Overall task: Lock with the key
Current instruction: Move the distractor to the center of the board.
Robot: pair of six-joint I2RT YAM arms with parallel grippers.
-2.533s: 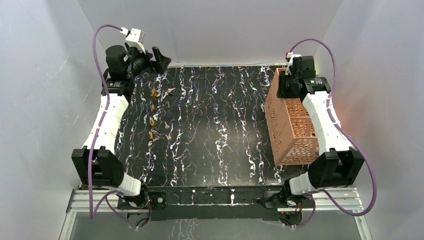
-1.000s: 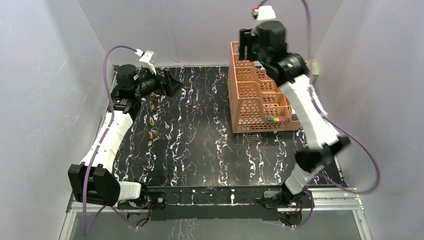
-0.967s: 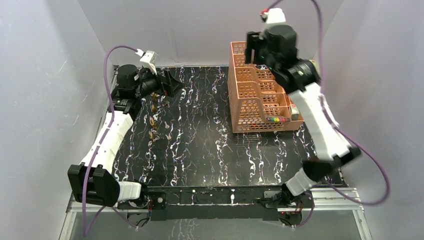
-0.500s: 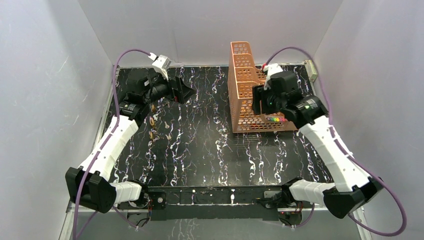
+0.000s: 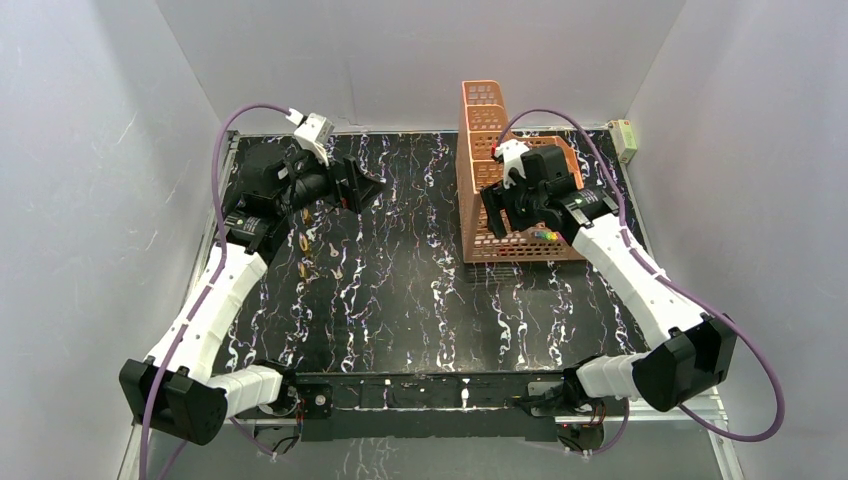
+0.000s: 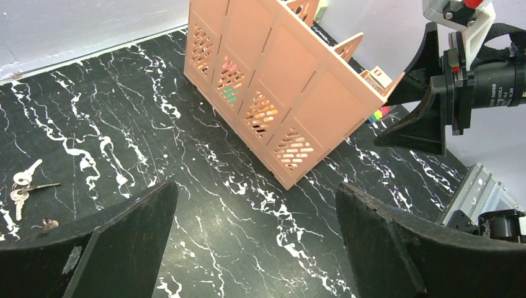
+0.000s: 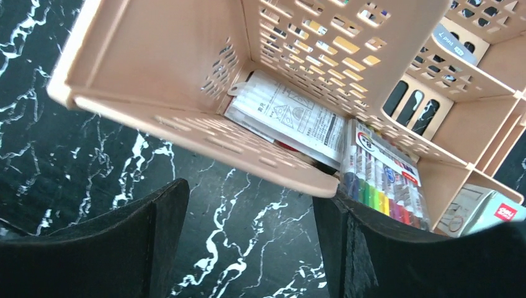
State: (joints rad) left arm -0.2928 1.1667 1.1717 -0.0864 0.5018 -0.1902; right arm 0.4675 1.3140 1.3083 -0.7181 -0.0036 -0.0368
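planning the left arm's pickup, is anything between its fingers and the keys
Nothing visible does. The left gripper hangs open, with only bare tabletop between it and the keys; the desk organizer stands on the opposite side.
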